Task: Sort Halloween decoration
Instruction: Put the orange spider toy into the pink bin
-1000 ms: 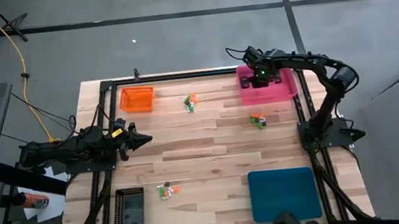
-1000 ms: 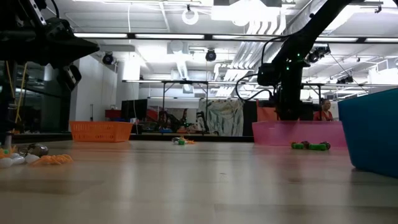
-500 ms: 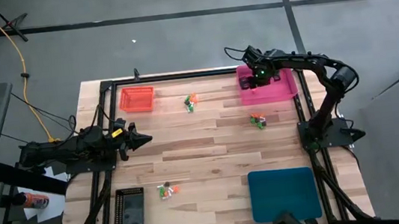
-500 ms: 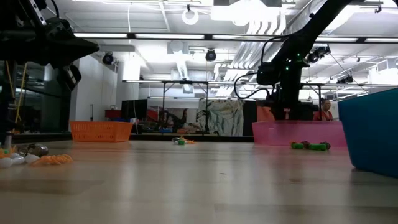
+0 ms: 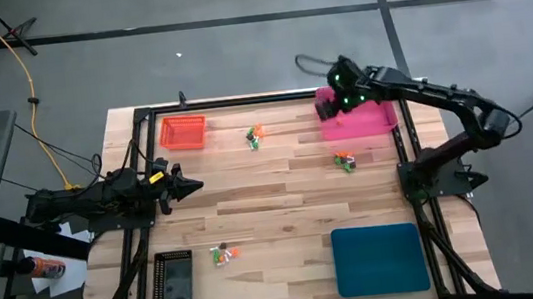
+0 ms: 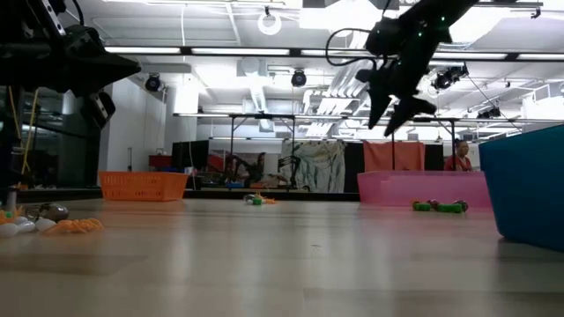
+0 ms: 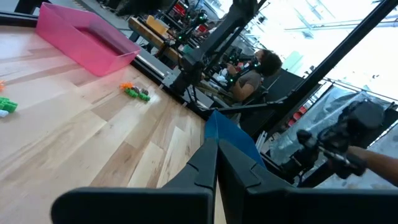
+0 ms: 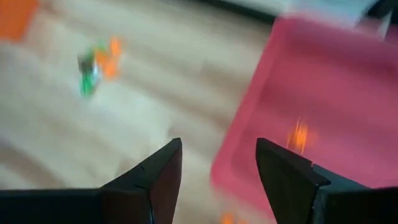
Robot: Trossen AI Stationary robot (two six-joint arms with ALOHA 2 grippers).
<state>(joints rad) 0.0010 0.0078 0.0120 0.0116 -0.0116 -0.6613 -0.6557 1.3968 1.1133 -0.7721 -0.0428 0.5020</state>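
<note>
Right wrist view shows orange trinket (image 8: 300, 135) inside pink tray (image 8: 348, 81)

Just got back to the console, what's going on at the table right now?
The right gripper hangs open and empty above the pink tray, where an orange trinket lies inside. The left gripper waits shut at the table's left side. Three small clusters of trinkets are on the wood: one near the orange tray, one below the pink tray, one beside the black tray.
</note>
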